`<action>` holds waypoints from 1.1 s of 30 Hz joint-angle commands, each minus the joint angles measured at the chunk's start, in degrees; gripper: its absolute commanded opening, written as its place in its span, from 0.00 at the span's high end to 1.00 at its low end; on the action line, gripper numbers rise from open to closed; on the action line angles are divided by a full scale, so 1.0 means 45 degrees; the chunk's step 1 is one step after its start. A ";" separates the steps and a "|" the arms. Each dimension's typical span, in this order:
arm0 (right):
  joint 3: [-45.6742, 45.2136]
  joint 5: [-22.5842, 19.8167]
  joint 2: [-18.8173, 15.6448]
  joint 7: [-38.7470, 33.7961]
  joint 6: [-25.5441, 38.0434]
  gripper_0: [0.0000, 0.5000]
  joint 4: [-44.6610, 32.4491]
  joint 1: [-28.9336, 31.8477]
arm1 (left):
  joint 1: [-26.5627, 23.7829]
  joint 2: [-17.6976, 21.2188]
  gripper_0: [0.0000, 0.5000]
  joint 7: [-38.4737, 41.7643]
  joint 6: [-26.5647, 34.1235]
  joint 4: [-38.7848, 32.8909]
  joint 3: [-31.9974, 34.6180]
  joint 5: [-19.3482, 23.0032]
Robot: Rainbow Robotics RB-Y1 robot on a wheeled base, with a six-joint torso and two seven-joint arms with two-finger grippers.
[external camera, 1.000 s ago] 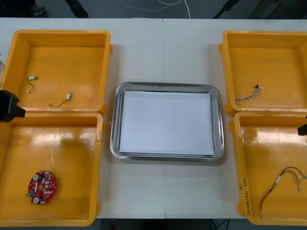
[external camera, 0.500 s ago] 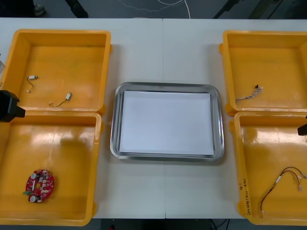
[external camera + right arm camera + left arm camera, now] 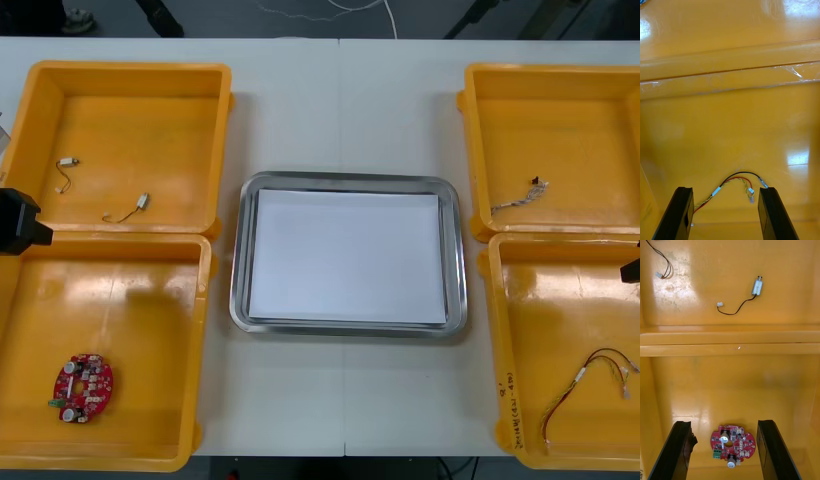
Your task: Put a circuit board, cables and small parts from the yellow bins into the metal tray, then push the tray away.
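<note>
A round red circuit board point(image 3: 83, 388) point(image 3: 732, 444) lies in the near left yellow bin point(image 3: 150, 255). My left gripper point(image 3: 723, 425) hangs open over it, a finger on either side of the board and above it. In the near right yellow bin point(image 3: 498, 330) lies a red and yellow cable point(image 3: 590, 385) point(image 3: 717, 191). My right gripper point(image 3: 726, 190) is open above that cable, fingers straddling it. The metal tray point(image 3: 240, 260), white inside, sits between the bins. Black parts of the left arm point(image 3: 15, 222) and right arm point(image 3: 630, 268) show at the table's sides.
Two small metal parts point(image 3: 143, 201) point(image 3: 757, 287) with thin wires lie in the far left bin point(image 3: 125, 72). A twisted blue and white cable point(image 3: 518, 195) lies in the far right bin point(image 3: 550, 72). Bin walls stand between the near and far bins.
The near left bin and the board in it shifted slightly leftward a second ago. Since half a second ago nothing has moved.
</note>
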 commanded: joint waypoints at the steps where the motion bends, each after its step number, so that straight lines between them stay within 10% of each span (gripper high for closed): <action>1: -0.0308 -0.0107 -0.0563 -0.0052 0.0010 0.00 -0.0083 -0.0113 | 0.0157 0.0552 0.00 0.0474 0.0070 -0.0377 0.0379 0.0089; 33: -0.0308 -0.0107 -0.0563 -0.0052 0.0010 0.00 -0.0083 -0.0113 | 0.0157 0.0552 0.00 0.0474 0.0070 -0.0377 0.0379 0.0089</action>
